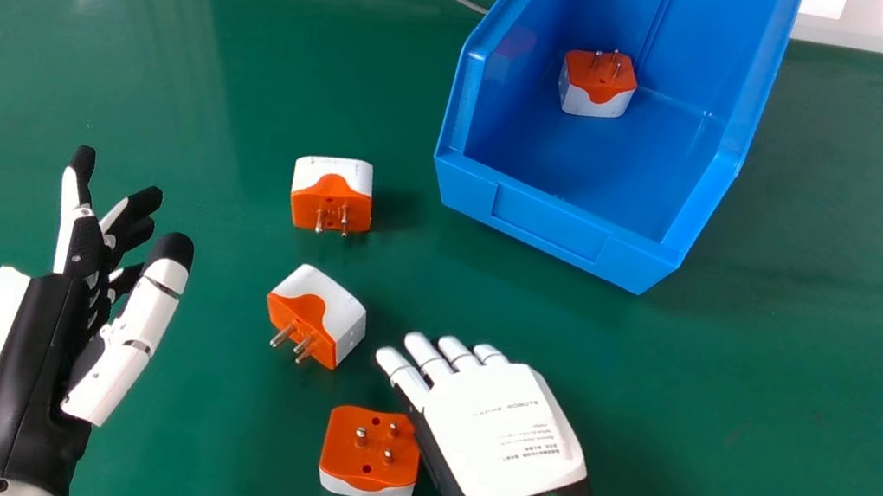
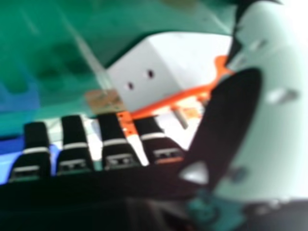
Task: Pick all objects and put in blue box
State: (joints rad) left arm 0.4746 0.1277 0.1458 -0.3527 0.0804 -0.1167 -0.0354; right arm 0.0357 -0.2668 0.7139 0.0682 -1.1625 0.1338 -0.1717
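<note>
Green table [image 1: 807, 381]: it spanned the work area and carried every item listed below. Blue box [image 1: 554, 225]: it stood at the far side, right of centre, its low front wall facing near and slightly left.

Left hand [image 1: 50, 347]: it was at the near left, well apart from the plugs, with its fingers extended in a relaxed spread and the thumb clear of them; it had hold of nothing. Right hand [image 1: 504, 441]: it was at the near side, right of the loose plugs, back uppermost. Its fingers were largely straight, reaching far and left, and the thumb stood away from them. In the right hand view a white and orange plug [image 2: 144, 72] lay just beyond the fingers and beside the thumb, not gripped; whether they touched it could not be determined.

Four orange and white plugs were counted. One plug [image 1: 590, 100] was inside the box. Three were on the table, left of the right hand: the near plug [image 1: 363, 481] just beside it, the middle plug [image 1: 323, 309] farther off and to the left, and the far plug [image 1: 335, 171] beyond that, left of the box.

Metal pins [image 1: 388, 455] faced up on the near plug.
</note>
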